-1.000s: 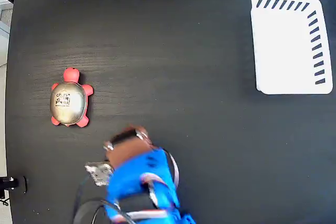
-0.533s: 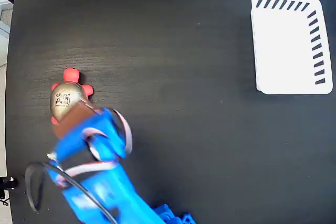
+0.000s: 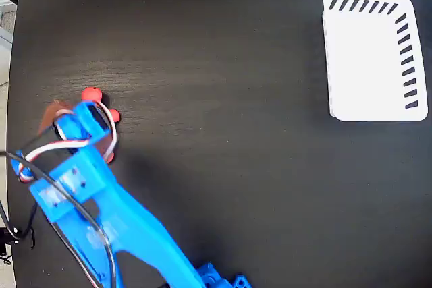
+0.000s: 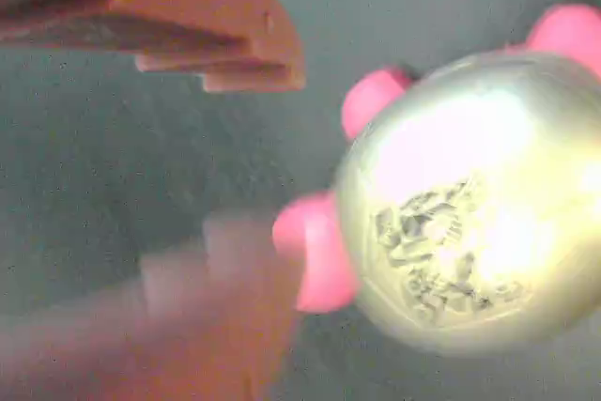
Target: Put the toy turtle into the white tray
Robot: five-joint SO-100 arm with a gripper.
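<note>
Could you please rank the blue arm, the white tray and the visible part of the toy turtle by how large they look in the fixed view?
1. Blue arm
2. White tray
3. Toy turtle, mostly hidden under the arm

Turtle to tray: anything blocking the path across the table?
Nothing visible. In the fixed view the toy turtle sits at the left, mostly hidden under the arm, and the white tray lies at the upper right with only bare dark table between them. In the wrist view the gripper is open beside the turtle, not yet around it.
</note>
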